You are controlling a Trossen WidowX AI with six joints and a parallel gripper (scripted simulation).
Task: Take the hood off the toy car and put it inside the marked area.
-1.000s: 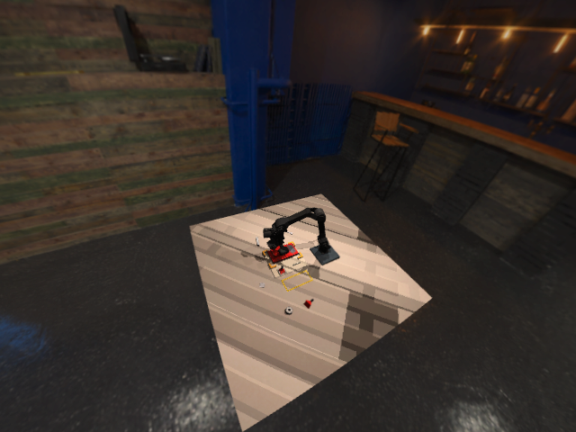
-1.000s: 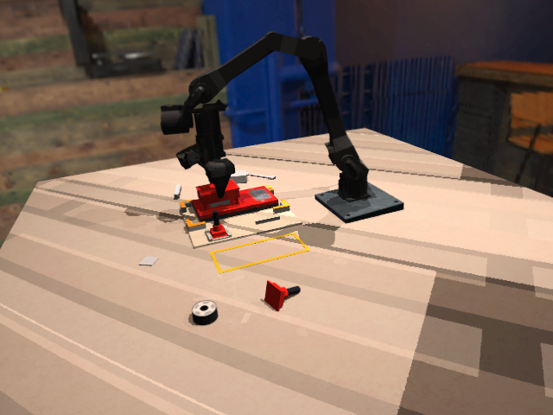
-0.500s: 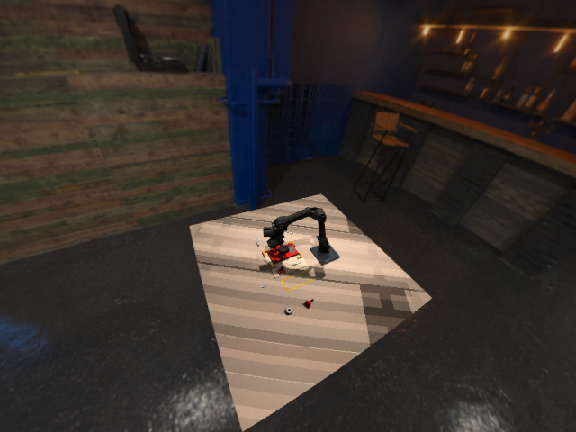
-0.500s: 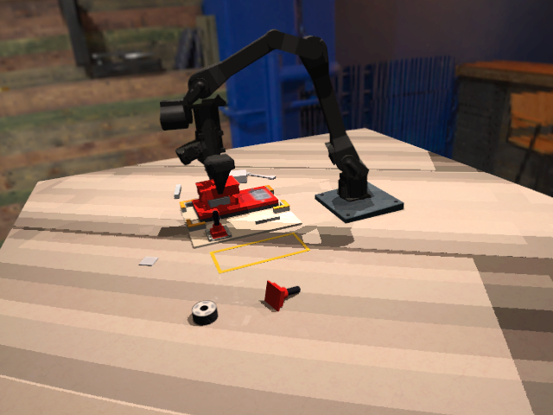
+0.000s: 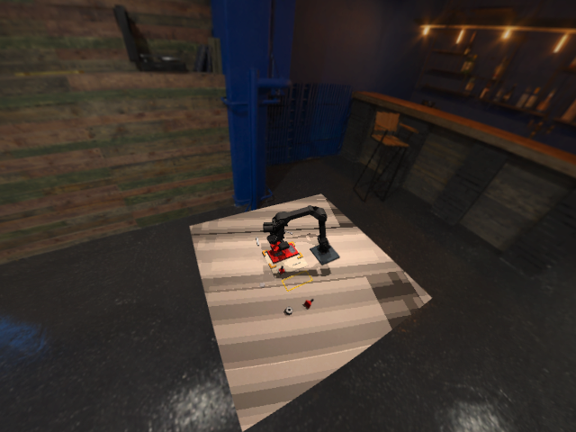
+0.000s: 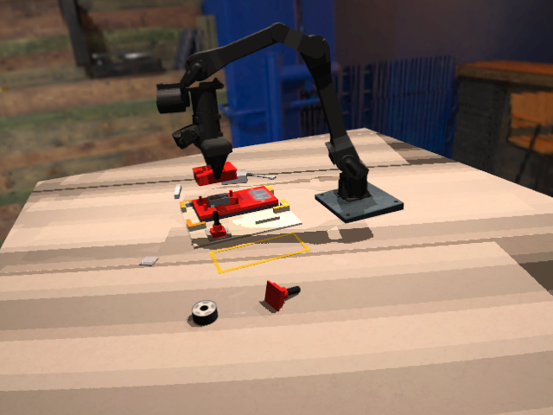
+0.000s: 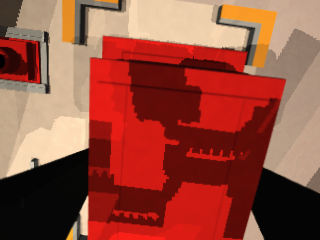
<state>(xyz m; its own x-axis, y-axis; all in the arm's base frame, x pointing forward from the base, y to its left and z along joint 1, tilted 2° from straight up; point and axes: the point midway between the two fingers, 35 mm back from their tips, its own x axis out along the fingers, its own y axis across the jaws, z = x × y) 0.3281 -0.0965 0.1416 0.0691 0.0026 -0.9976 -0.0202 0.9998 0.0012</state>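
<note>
The red hood (image 6: 201, 175) (image 7: 145, 150) is held level in the air above the toy car, apart from it. My gripper (image 6: 218, 176) (image 7: 171, 165) is shut on the hood, one black finger on each of its long sides. The red toy car (image 5: 289, 252) (image 6: 252, 200) (image 7: 150, 47) sits between orange corner brackets, with its grey engine block (image 6: 219, 199) uncovered. The marked area, a yellow outline (image 5: 284, 285) (image 6: 215, 262), lies on the table in front of the car's board. The hood and gripper are away from it, over the car. The hood's underside is hidden.
A red piece with a black handle (image 6: 217, 230) stands on the board (image 6: 292, 220) beside the car. Another red piece (image 5: 308, 303) (image 6: 274, 296) and a black-and-white wheel (image 5: 288, 310) (image 6: 204, 312) lie in front of the outline. A grey tool (image 6: 241, 175) lies behind the car.
</note>
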